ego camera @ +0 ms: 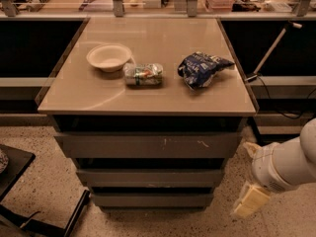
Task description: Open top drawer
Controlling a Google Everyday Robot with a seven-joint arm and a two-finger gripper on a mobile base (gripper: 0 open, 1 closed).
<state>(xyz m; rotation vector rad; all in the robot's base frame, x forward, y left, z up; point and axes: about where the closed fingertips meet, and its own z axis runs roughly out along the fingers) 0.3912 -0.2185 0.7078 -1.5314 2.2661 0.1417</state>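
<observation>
The top drawer [123, 145] is the widest grey flat front just under the tabletop, with whitish scratch marks right of centre. It sits shut, flush with the cabinet. Two narrower grey drawer fronts lie below it. My gripper [248, 176] is at the lower right, just off the cabinet's right side at the height of the lower drawers. Its cream fingers [250, 201] are spread apart and hold nothing. It does not touch the drawer.
On the beige tabletop [148, 95] lie a white bowl [108, 57], a crushed can [143, 74] and a blue chip bag [201, 69]. A black stand [15, 164] is at the lower left. Cables [276, 107] hang at the right.
</observation>
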